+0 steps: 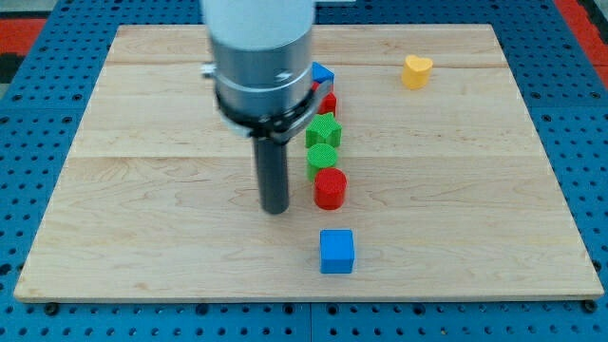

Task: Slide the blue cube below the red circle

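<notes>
The blue cube lies on the wooden board near the view's bottom, just below the red circle, with a small gap between them. My tip rests on the board to the left of the red circle and up-left of the blue cube, touching neither. The arm's grey body hides part of the board above it.
A column of blocks runs up from the red circle: a green block, a green star-like block, a red block and a blue block. A yellow heart lies at the top right. The wooden board sits on a blue pegboard.
</notes>
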Action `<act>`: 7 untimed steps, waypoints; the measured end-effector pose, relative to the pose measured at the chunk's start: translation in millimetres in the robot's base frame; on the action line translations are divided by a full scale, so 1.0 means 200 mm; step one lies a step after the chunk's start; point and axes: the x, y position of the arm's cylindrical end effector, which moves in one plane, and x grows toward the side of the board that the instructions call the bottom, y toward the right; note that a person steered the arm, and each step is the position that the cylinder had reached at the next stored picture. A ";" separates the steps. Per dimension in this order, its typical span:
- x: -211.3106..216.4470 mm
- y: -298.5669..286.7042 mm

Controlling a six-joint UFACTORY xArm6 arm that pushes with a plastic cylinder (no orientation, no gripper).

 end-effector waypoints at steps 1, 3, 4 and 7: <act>0.39 -0.02; 0.44 0.39; 0.44 0.46; 0.40 0.44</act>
